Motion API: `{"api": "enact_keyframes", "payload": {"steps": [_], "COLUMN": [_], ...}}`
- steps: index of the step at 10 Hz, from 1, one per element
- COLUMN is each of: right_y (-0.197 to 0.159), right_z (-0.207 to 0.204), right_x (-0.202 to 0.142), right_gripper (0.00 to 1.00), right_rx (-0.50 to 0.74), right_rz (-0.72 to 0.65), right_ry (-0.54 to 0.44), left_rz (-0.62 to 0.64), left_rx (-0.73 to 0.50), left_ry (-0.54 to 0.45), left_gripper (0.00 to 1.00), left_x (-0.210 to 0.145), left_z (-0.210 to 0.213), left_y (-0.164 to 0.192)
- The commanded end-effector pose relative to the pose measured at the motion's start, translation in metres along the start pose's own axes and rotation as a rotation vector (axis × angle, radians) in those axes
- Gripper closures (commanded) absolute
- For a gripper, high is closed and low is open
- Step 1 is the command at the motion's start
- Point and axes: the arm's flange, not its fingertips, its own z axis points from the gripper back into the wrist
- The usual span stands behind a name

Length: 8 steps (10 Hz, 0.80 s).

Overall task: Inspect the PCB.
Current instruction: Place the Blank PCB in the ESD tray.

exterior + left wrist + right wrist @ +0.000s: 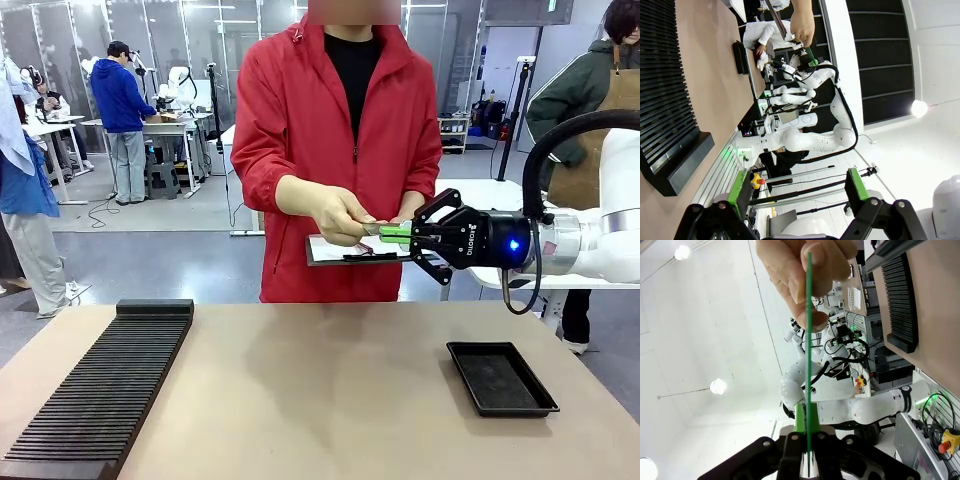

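The PCB (392, 232) is a thin green board held level above the table's far edge. My right gripper (412, 236) is shut on its near end, and a person's hand (343, 214) pinches the other end. In the right wrist view the PCB (808, 355) shows edge-on as a thin green line rising from my shut gripper (807, 434) to the person's fingers (800, 275). My left gripper (797, 192) stands open with nothing between its green-padded fingers (741, 189); far off in its view the PCB (809, 52) shows small.
A black tray (500, 378) lies on the table at the right. A black slotted rack (105, 390) covers the left side. The person holds a clipboard (340, 252) under the PCB. Other people stand in the background.
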Motion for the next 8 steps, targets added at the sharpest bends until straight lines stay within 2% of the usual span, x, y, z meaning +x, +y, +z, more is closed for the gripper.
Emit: {"api": "enact_keyframes", "payload": {"steps": [1, 8], "right_y": [0.0028, 0.0028], "right_z": [-0.0014, -0.0014], "right_x": [-0.0007, -0.0007], "right_gripper": [1.0, 1.0], "right_rx": [-0.001, -0.001], "right_rz": [-0.001, -0.001], "right_ry": [0.001, 0.001], "left_rz": [0.003, 0.003], "left_rx": [0.009, 0.009], "left_ry": [0.011, 0.011], "left_gripper": [0.04, 0.04], "left_x": [-0.0024, -0.0024], "left_z": [0.0014, 0.0014], "left_y": [-0.0024, -0.0024]}}
